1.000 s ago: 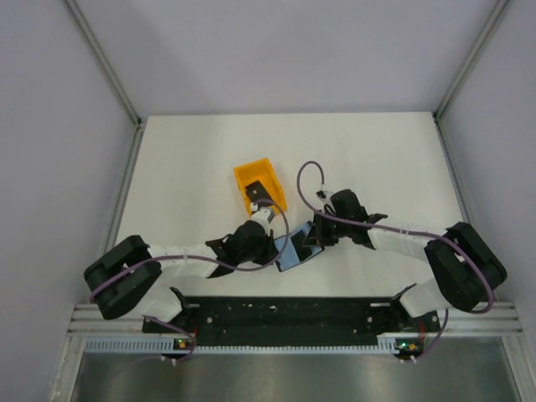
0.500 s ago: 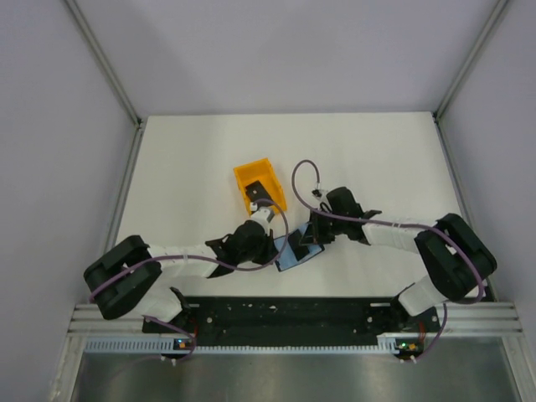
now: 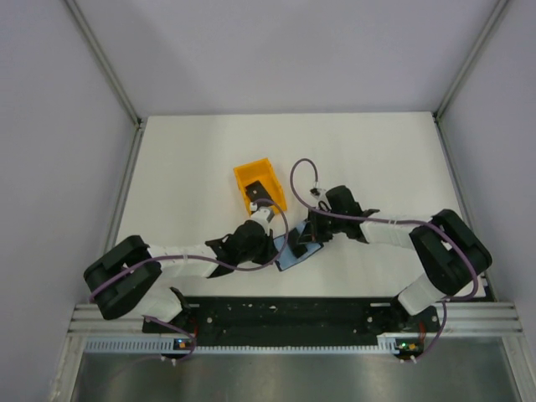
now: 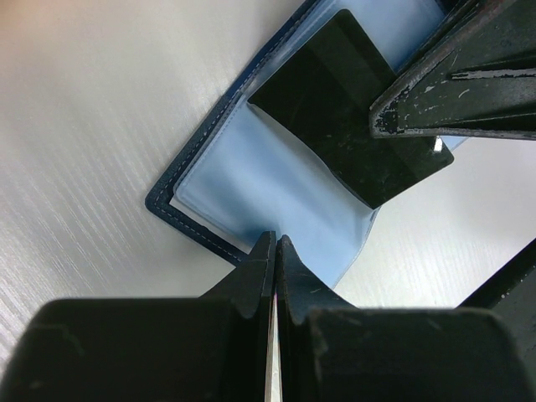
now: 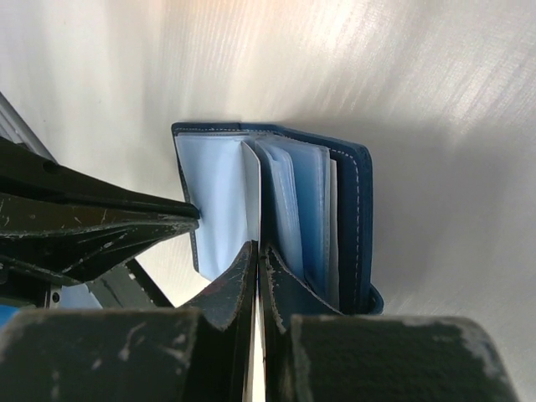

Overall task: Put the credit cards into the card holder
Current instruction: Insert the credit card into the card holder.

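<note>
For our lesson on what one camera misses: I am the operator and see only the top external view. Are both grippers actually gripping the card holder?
Observer: Yes for the left. Its wrist view shows the left gripper shut on the card holder at its edge.
Operator: And the right?
Observer: The right gripper pinches a card, with inner leaves beside it.
Operator: Which card?
Observer: A black card is at the light-blue inside, held by the right gripper.
</note>
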Controlling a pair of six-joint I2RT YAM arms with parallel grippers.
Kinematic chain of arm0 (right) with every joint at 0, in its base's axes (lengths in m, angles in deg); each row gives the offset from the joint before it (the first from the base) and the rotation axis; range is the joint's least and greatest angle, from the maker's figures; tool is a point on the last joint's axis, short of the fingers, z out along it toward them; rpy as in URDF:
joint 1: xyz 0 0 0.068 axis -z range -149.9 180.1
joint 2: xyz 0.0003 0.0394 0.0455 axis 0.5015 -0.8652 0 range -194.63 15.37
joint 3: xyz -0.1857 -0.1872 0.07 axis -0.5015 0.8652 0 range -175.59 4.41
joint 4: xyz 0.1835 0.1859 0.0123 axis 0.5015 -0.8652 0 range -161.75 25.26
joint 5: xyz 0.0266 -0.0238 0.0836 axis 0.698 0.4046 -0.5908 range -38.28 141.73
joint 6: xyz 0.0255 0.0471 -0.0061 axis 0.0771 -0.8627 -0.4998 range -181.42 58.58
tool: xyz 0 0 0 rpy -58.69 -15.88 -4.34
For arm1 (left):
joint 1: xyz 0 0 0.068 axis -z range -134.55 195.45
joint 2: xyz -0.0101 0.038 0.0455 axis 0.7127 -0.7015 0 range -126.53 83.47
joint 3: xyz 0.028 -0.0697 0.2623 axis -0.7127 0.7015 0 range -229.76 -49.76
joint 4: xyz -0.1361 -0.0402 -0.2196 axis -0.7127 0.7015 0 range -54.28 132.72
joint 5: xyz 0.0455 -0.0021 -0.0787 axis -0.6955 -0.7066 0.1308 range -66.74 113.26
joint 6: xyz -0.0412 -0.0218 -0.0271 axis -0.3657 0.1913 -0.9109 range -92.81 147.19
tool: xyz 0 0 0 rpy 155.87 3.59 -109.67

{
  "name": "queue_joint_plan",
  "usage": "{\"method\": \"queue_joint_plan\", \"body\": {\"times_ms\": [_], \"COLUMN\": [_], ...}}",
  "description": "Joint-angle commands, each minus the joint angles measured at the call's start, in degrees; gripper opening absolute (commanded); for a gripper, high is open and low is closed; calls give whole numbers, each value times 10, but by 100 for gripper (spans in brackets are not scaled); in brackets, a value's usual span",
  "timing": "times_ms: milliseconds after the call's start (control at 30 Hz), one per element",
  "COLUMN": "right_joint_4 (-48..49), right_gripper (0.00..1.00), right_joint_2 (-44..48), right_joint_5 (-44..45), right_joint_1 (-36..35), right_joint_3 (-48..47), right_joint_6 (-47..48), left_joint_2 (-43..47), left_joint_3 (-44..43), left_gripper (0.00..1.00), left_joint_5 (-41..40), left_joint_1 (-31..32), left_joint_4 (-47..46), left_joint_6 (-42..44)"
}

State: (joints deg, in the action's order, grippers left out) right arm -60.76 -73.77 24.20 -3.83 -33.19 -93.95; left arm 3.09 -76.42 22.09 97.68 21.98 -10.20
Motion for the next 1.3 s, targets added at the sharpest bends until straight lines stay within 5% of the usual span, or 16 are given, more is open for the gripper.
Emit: {"method": "queue_joint_plan", "body": {"times_ms": [0,1267], "right_joint_4": [12,85], "right_gripper": [0,0], "right_joint_2": [-19,-44], "right_joint_5": [-23,-96], "right_joint_1": [-4,-14], "right_joint_3": [14,64], "right_joint_6": [13,-41], "left_joint_2": [-11,-8], "left_joint_3": [10,10], "left_gripper": [0,0], "left_joint_5": [-14,-16], "left_joint_1": [1,1], "left_joint_4": [26,29], "left_joint_6": [9,3]}}
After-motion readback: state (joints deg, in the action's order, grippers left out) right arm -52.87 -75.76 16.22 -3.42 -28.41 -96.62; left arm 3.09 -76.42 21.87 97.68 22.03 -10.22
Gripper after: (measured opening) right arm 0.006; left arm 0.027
